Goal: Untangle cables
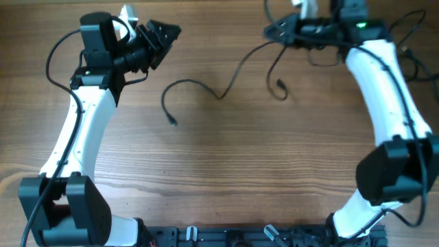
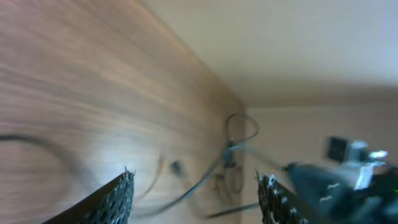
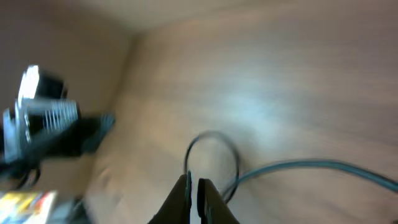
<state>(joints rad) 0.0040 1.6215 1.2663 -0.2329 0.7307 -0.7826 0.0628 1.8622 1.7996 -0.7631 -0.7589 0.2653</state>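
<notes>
A thin black cable (image 1: 199, 86) lies on the wooden table, running from a small plug (image 1: 171, 121) at centre left up to my right gripper (image 1: 274, 31) at the far edge. A second short strand hangs down from there to another plug (image 1: 282, 87). In the right wrist view my right gripper (image 3: 193, 180) is shut on a looping cable strand (image 3: 211, 138). My left gripper (image 1: 164, 38) is open and empty above the far left of the table. In the left wrist view its fingers (image 2: 196, 180) frame the blurred cables (image 2: 211, 174) ahead.
More thin black cable loops (image 1: 322, 56) lie near the right arm's wrist, and others run towards the table's far right corner (image 1: 411, 55). The arm bases stand at the near edge (image 1: 226, 237). The other arm shows in each wrist view (image 2: 348, 180).
</notes>
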